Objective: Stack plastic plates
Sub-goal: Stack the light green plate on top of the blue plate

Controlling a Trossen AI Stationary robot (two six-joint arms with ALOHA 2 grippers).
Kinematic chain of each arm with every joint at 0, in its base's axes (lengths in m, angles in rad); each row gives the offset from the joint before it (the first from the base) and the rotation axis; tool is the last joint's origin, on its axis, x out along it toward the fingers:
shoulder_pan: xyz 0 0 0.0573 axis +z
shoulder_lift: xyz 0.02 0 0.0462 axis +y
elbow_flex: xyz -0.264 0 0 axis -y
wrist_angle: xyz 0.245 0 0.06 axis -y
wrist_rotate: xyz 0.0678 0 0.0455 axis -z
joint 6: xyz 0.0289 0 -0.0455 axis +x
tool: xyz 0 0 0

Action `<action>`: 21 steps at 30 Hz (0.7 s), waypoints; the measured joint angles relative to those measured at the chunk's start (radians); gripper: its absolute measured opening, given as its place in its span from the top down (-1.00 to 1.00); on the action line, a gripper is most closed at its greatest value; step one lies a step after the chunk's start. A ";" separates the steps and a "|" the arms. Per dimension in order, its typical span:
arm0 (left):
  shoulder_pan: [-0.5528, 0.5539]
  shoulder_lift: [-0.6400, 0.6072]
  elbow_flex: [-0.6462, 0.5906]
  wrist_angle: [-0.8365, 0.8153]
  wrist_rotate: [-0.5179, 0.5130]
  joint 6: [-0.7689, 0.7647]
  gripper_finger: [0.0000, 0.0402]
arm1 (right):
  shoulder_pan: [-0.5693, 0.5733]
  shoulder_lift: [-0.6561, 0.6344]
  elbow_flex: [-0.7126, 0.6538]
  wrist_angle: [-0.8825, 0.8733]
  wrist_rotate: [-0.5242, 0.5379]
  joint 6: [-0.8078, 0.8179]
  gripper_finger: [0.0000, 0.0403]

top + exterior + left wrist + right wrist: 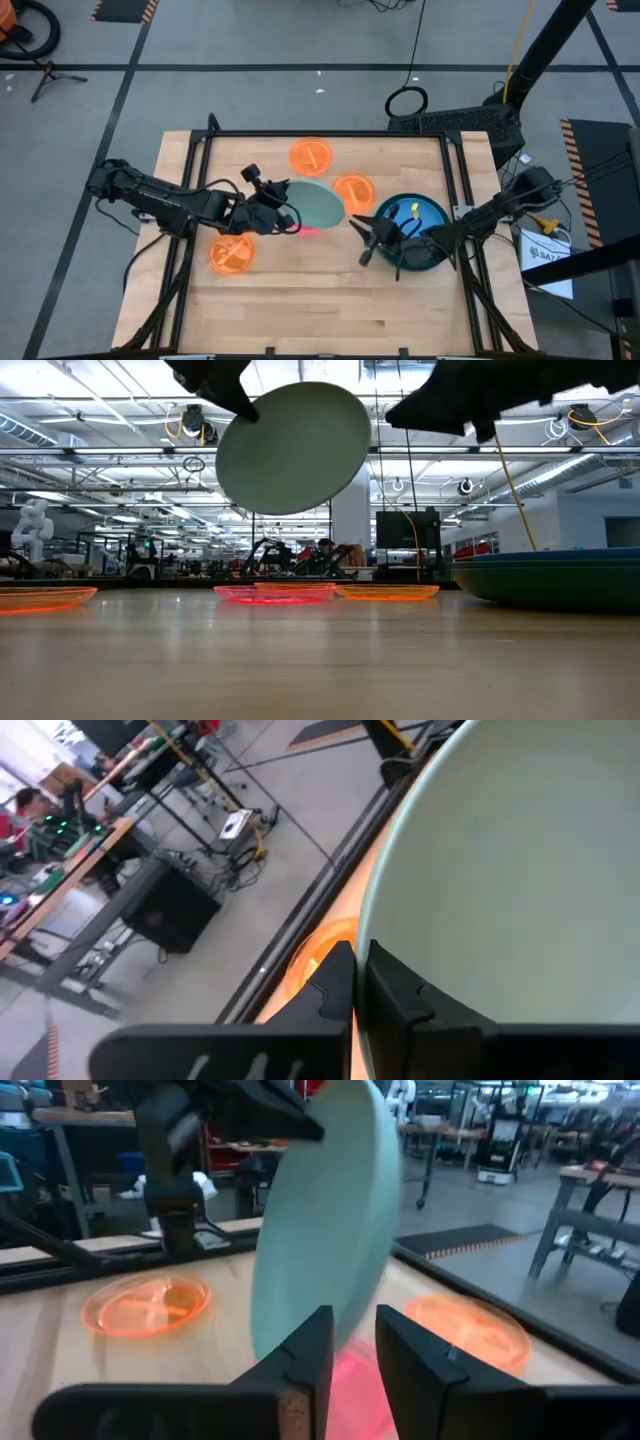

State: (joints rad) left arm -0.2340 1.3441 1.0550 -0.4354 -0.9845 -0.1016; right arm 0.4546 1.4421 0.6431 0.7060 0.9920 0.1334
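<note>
Mint plate (318,203) hangs tilted above the table (330,300), its rim clamped in my left jaws (283,213), which are fully closed on it. A pink plate (309,229) lies on the wood directly beneath. My right jaws (366,240) stand partly open and empty, just beside the mint plate's free edge. Behind them, a blue plate (412,217) rests in a dark green one (425,262). Three orange plates (310,156) lie flat around the jaws.
</note>
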 joint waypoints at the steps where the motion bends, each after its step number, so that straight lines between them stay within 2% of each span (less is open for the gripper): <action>1: 0.002 0.000 0.000 0.000 -0.006 -0.005 0.95 | -0.004 0.009 0.022 0.001 -0.003 -0.022 0.60; 4: 0.005 0.000 0.000 0.002 -0.012 -0.013 0.95 | -0.009 0.029 0.090 -0.038 0.010 -0.092 0.51; 7: 0.005 0.000 0.000 0.002 -0.034 -0.019 0.95 | -0.011 0.038 0.165 -0.141 0.080 -0.122 0.40; 10: 0.005 0.000 0.000 0.007 -0.052 -0.035 0.95 | -0.012 0.041 0.234 -0.249 0.151 -0.097 0.30; 13: 0.005 0.000 0.000 0.037 -0.057 -0.041 0.95 | -0.027 0.041 0.279 -0.338 0.164 -0.034 0.23; 21: -0.005 0.000 0.000 0.067 -0.060 -0.040 0.95 | -0.072 0.041 0.299 -0.379 0.186 0.032 0.25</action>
State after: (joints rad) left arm -0.2389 1.3441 1.0554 -0.3679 -1.0442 -0.1420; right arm 0.3831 1.4830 0.9424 0.3269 1.1782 0.1658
